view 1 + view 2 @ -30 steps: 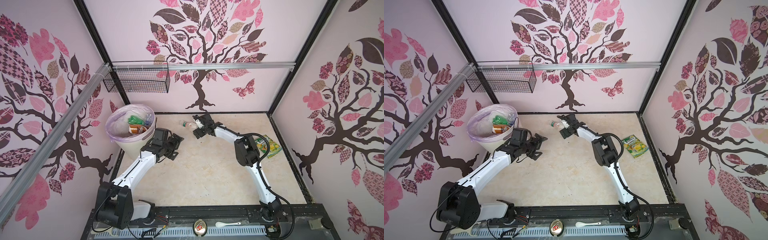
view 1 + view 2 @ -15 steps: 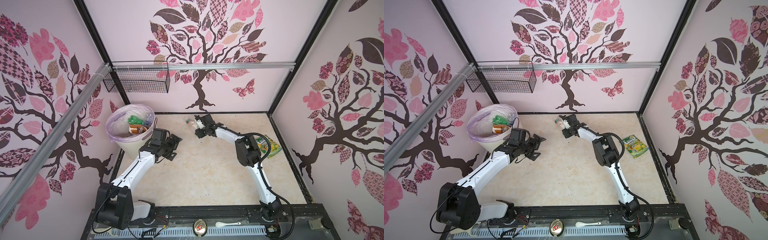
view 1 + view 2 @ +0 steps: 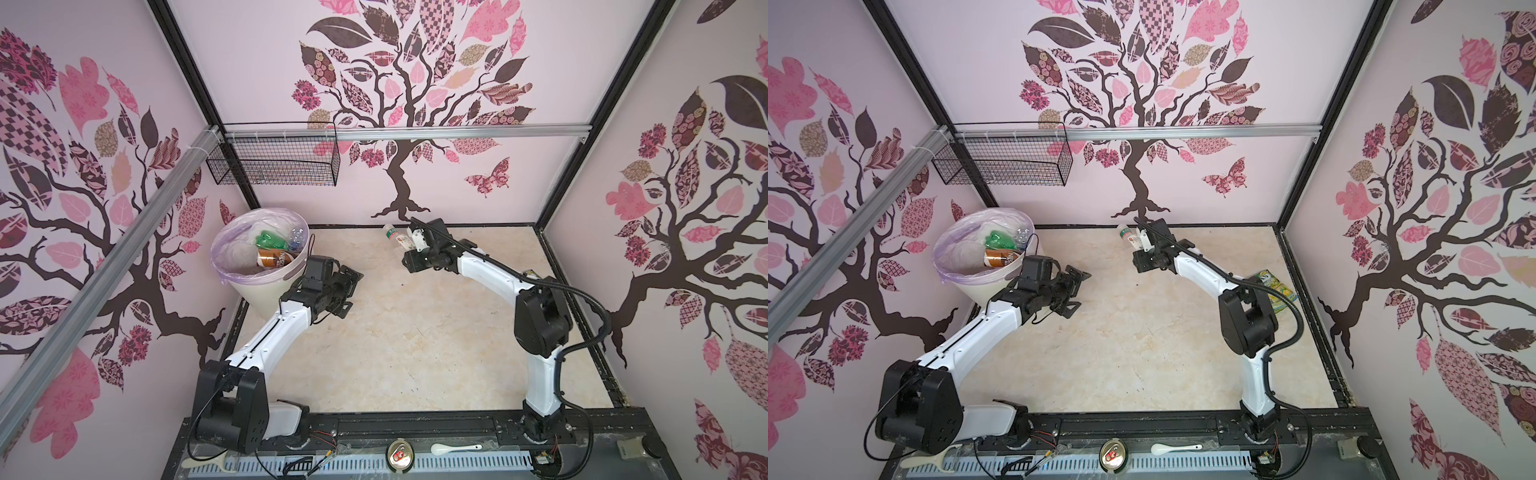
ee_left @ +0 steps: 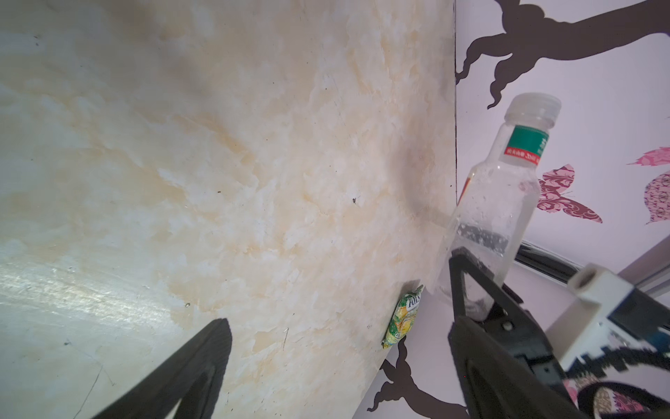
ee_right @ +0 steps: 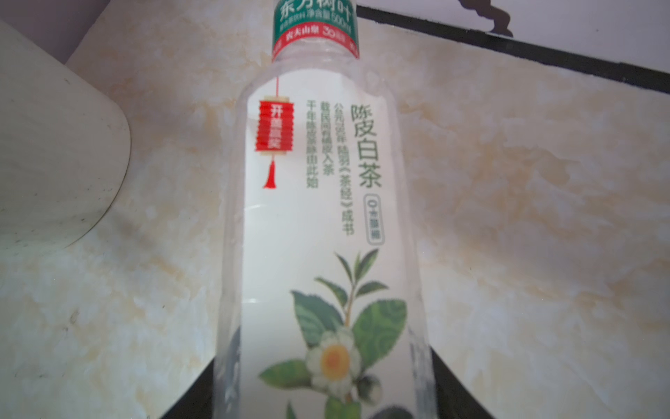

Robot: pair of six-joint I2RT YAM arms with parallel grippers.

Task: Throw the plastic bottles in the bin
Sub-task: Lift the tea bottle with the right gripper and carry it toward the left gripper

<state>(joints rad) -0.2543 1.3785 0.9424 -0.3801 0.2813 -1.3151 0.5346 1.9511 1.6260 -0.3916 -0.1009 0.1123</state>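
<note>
Near back wall: right gripper (image 3: 408,244) clamped on clear bottle (image 3: 392,237).
Beside bin (image 3: 266,289): left gripper (image 3: 350,292), jaws wide apart.
Bin contents: green bottle (image 3: 266,241).

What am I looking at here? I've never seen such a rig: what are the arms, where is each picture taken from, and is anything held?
Two white-and-black robot arms stand at the front of a marble-patterned table, each ending in a two-fingered gripper. Both top views look down on the whole scene, almost identically. The other two pictures come from cameras on the arms' wrists. The right gripper is closed on a clear tea bottle, held up near the back wall; the right wrist view shows its label close up. The left gripper is open and empty beside the bin, a cream bucket with bottles already inside. A green-yellow snack packet lies by the right wall.
</note>
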